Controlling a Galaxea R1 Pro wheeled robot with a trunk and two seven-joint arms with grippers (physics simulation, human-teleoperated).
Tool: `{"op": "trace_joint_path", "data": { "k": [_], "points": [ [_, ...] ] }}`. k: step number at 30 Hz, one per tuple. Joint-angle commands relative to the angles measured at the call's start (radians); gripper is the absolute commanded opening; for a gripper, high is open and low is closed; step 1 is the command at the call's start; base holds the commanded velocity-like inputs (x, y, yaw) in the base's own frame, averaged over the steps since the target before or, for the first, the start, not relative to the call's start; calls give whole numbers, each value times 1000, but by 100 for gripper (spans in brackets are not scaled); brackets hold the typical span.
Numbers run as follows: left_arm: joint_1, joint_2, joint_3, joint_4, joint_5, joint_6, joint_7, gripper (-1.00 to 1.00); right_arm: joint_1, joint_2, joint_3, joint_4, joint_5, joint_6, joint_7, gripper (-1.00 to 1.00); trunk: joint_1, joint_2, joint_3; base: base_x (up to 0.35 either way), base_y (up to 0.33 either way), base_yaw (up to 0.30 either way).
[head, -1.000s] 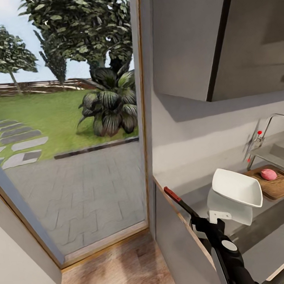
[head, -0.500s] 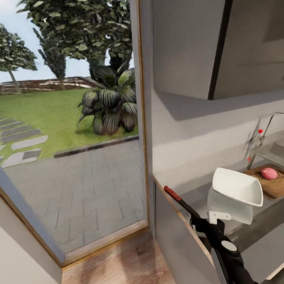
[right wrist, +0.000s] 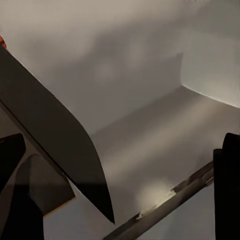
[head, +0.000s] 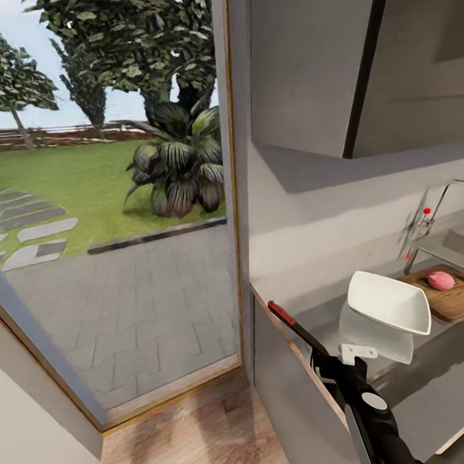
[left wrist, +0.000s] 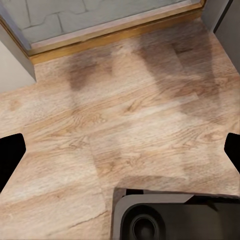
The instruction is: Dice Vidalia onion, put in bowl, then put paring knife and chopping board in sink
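Vidalia onion (head: 440, 280) sits whole on the chopping board (head: 456, 299), pink and round, toward the board's far end. Board lies flat on the grey tabletop (head: 433, 377), beside the sink (head: 459, 242); chrome tap (head: 424, 227) with red knob stands at the basin's far edge.

White bowl (head: 389, 303) sits on the tabletop between my arm and the board, its shaded outer side showing below the rim.

Paring knife (head: 292, 324): red handle end and dark length lie along the tabletop's left edge in the head view, running up to my dark right arm (head: 366, 409). Right wrist view shows the dark blade (right wrist: 60, 145) crossing close in front of the camera, over the grey surface. My right jaws (right wrist: 120, 185): black fingers (right wrist: 227, 190) at either side, wide apart; whether they touch the knife, I cannot tell.

My left jaws (left wrist: 120, 157) hang spread wide over wooden floor (left wrist: 125, 115), holding nothing.

Beyond the glass door (head: 110, 267): paved patio, lawn, trees. Grey wall cabinet (head: 331, 61) hangs above the tabletop.
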Motion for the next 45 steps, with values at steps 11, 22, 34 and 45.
{"op": "trace_joint_path", "data": {
  "k": [11,22,34,45],
  "points": [
    [0,2,-7,-1,8,-2,5,100,0,1,-1,10,2,9,1,100,0,-1,-5,3,0,0],
    [0,2,-7,-1,8,-1,5,100,0,1,-1,10,2,9,1,100,0,-1,-5,65,0,0],
    [0,2,-7,-1,8,-1,5,100,0,1,-1,10,2,9,1,100,0,-1,-5,1,0,0],
    [0,2,-7,-1,8,-1,5,100,0,1,-1,10,2,9,1,100,0,-1,-5,40,0,0]
  ]
}}
